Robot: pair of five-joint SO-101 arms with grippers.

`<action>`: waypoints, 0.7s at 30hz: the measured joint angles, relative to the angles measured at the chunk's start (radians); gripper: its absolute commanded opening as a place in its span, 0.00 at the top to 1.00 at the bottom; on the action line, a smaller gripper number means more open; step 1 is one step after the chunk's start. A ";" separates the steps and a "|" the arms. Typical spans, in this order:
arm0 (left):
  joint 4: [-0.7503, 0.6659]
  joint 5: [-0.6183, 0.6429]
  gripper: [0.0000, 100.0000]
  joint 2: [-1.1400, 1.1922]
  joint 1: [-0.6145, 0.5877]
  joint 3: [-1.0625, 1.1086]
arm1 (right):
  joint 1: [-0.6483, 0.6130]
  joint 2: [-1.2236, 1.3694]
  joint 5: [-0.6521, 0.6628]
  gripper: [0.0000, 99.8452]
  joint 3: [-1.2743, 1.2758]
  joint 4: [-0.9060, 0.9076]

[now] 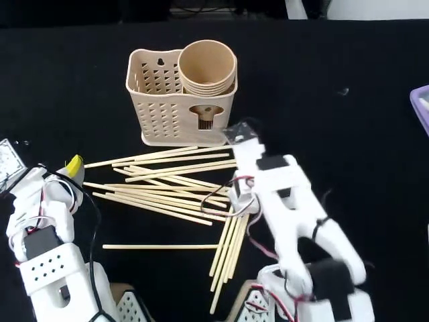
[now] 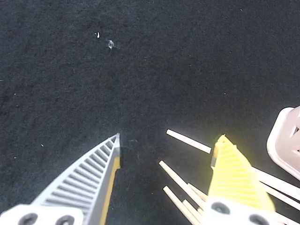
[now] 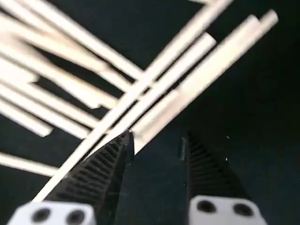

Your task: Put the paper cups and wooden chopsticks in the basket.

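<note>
High view shows a beige perforated plastic basket [image 1: 164, 111] standing at the far middle of a black counter [image 1: 348, 134]. A stack of tan paper cups [image 1: 207, 66] already sits inside one end of it. Pale wooden chopsticks [image 1: 161, 191] lie in a loose pile on the counter just in front of the basket. Most have their long axes running side to side. A smaller bundle [image 1: 228, 251] runs front to back, close to the base of the right arm.

Right wrist view shows the right arm's fingers [image 3: 105, 173], both black, parted by a moderate gap and holding nothing. They point down at the pile. Several chopsticks cross just beyond the tips at a slant to the gap, not squarely across it. One long stick passes right beside one fingertip; whether it touches cannot be told.

Left wrist view shows the left arm's fingers [image 2: 234, 173], one grey and one yellow, spread wide and empty. Only the chopsticks' cut ends lie beside the yellow finger, with mostly bare counter between the tips.

The right arm looks nearer to a grasp. Its fingers would likely need to straddle a single stick across its length.
</note>
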 measured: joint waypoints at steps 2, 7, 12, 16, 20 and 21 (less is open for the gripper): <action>0.000 0.000 0.69 0.000 0.000 0.000 | 0.012 0.037 0.002 0.84 -0.005 -0.021; 0.000 0.000 0.69 0.000 0.000 0.000 | 0.015 0.106 0.003 0.84 -0.038 -0.034; 0.000 0.000 0.69 0.000 0.000 0.000 | 0.017 0.129 0.002 0.84 -0.072 -0.034; 0.000 0.000 0.69 0.000 0.000 0.000 | 0.014 0.130 0.003 0.84 -0.081 -0.029; 0.000 0.000 0.69 0.000 0.000 0.000 | -0.017 0.140 -0.003 0.87 -0.092 -0.026; 0.000 0.000 0.69 0.000 0.000 0.000 | -0.023 0.140 -0.003 0.90 -0.092 -0.026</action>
